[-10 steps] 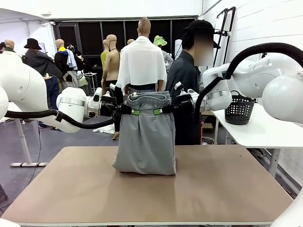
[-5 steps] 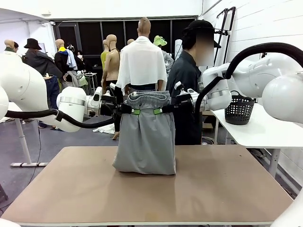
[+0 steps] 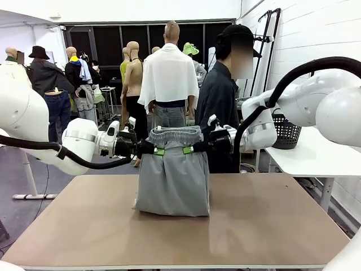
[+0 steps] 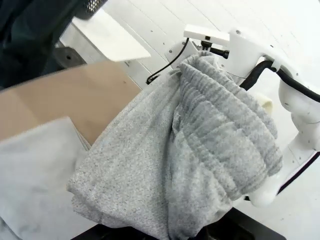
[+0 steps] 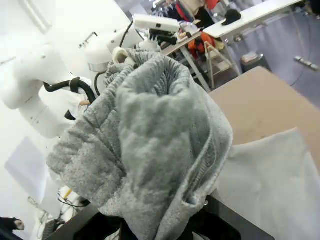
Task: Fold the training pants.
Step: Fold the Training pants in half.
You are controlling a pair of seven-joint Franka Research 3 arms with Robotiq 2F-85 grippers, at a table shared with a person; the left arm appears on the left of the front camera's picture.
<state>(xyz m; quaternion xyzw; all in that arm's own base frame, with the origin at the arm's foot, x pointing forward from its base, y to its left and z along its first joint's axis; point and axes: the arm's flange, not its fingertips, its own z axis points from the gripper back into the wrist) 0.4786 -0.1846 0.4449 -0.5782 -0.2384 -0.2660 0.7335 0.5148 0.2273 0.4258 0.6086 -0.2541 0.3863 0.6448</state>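
The training pants are light grey with a gathered waistband and hang upright over the brown table, their lower part resting bunched on it. My left gripper is shut on the waistband's left end, my right gripper on its right end. In the left wrist view the ribbed waistband bulges up from my own fingers, which the fabric hides. The right wrist view shows the same waistband bunched over its fingers, with flat cloth lying on the table below.
A person in a dark jacket stands just beyond the table's far edge, behind the pants. A white side table at the right carries a black mesh basket. Bare tabletop surrounds the pants on all sides.
Both grippers have come down with the waistband, by about a hand's width. The pants now sit lower, with more fabric gathered on the table.
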